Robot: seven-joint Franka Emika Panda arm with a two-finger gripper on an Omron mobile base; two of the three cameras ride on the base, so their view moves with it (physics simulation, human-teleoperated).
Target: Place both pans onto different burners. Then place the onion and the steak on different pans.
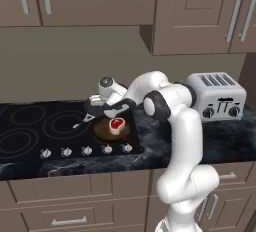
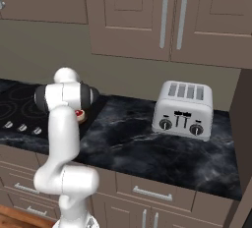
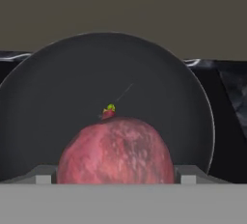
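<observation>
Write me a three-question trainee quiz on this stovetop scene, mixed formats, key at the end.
1. True or false: the steak lies in the brown pan.
2. What sits between the fingers of the hand? A) onion B) steak C) toaster knob
3. Fill in: beyond the onion, the hand view shows the inside of the ____ pan.

Key: 1 true; 2 A; 3 dark grey. The toaster stands on the counter to the right.

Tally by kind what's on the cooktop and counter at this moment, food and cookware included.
Pans: 2, brown pan and dark pan
Steak: 1, on the brown pan
Onion: 1, over the dark pan between the claw's tips
Toaster: 1
Total: 5
</observation>
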